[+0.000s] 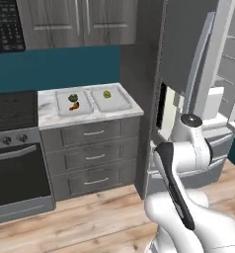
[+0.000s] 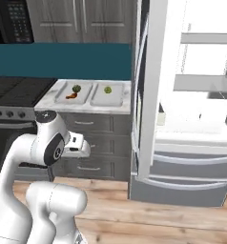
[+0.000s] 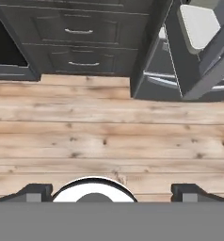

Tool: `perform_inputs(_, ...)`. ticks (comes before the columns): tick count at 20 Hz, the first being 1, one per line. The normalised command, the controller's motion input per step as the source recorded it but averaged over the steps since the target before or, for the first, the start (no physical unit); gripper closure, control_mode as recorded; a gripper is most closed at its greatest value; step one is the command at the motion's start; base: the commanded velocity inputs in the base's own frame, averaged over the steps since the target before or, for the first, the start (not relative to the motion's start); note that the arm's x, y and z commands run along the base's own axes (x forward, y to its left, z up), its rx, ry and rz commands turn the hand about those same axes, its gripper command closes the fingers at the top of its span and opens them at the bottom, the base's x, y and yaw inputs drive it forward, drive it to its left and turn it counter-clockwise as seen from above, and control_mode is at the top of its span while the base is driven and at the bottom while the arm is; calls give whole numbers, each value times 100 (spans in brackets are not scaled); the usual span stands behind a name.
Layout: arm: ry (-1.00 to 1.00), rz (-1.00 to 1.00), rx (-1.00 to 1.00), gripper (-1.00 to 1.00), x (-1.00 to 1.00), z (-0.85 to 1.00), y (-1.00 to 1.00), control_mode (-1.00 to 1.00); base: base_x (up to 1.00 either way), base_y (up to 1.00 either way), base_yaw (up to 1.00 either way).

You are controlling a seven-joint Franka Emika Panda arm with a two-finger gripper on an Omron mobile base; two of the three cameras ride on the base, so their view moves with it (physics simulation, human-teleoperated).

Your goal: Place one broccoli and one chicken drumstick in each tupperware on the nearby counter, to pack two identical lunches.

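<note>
Two tupperware stand side by side on the white counter (image 1: 50, 118). The left tupperware (image 1: 62, 109) holds a broccoli (image 1: 73, 97) and a brown chicken drumstick (image 1: 74, 105). Only a broccoli (image 1: 107, 94) lies in the right tupperware (image 1: 120, 103). The right base view shows the same: left tupperware (image 2: 63, 99) with broccoli (image 2: 76, 88) and drumstick (image 2: 71, 96), right tupperware (image 2: 103, 101) with broccoli (image 2: 108, 89). My gripper (image 3: 111, 193) is open and holds nothing. It points down at the wooden floor in front of the drawers, well below the counter and apart from it.
The fridge stands open to the right of the counter, its door (image 1: 203, 59) swung out near my arm, with lit shelves (image 2: 206, 83) inside. A black stovetop (image 1: 13, 108) with an oven lies left of the counter. Dark grey drawers (image 1: 92, 155) sit under the counter.
</note>
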Motion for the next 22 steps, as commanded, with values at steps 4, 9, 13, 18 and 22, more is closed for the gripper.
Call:
perform_inputs(4, 0, 0, 0, -100, 0, 0, 0, 100, -92, -60, -10)
perform_inputs(9, 0, 0, 0, -100, 0, 0, 0, 100, -26, -99, -21)
perform_inputs(13, 0, 0, 0, -100, 0, 0, 0, 100, 0, -100, -23)
perform_inputs(18, 0, 0, 0, -100, 0, 0, 0, 100, 24, -95, -13)
perform_inputs(22, 0, 0, 0, -100, 0, 0, 0, 100, 47, -32, 0)
